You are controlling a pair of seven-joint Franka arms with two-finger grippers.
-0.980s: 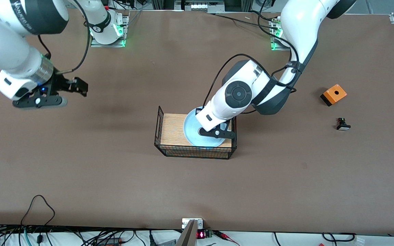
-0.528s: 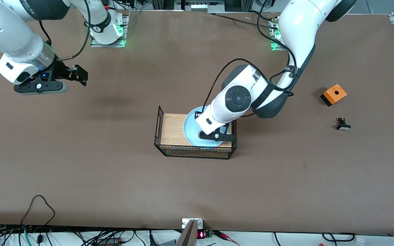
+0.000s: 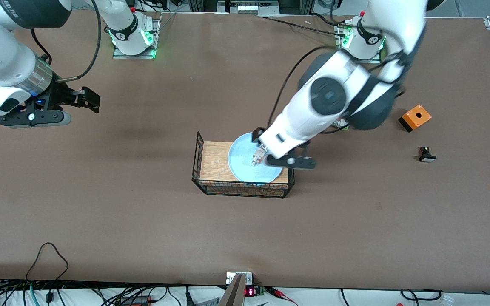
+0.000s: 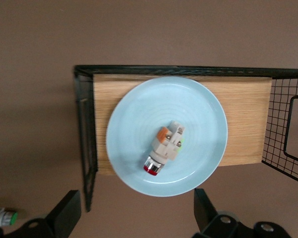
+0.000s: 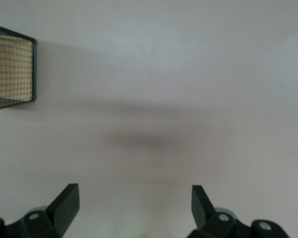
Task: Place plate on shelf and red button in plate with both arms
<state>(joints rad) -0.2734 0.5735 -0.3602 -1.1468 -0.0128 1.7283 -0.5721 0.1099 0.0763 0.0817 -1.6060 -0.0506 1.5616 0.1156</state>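
Observation:
The pale blue plate [image 3: 240, 163] lies flat on the wooden floor of a black wire basket [image 3: 197, 163] at mid table. The red button [image 3: 257, 158] lies on its side near the plate's middle. In the left wrist view the button [image 4: 165, 148] shows its dark red cap, white body and an orange bit on the plate [image 4: 134, 124]. My left gripper [image 3: 289, 162] is open and empty, raised over the basket's edge at the left arm's end [image 4: 136, 215]. My right gripper [image 3: 32, 120] is open and empty over bare table at the right arm's end [image 5: 133, 203].
An orange box [image 3: 415, 117] and a black part with a white square cap [image 3: 426, 154] lie toward the left arm's end. A small white and green part [image 4: 0, 216] lies on the table beside the basket [image 4: 84, 148]. The basket's corner shows in the right wrist view [image 5: 12, 74].
My left gripper has lifted off the plate and drawn back toward the left arm's end; the red button now shows lying on the plate. My right gripper has drifted toward its table end.

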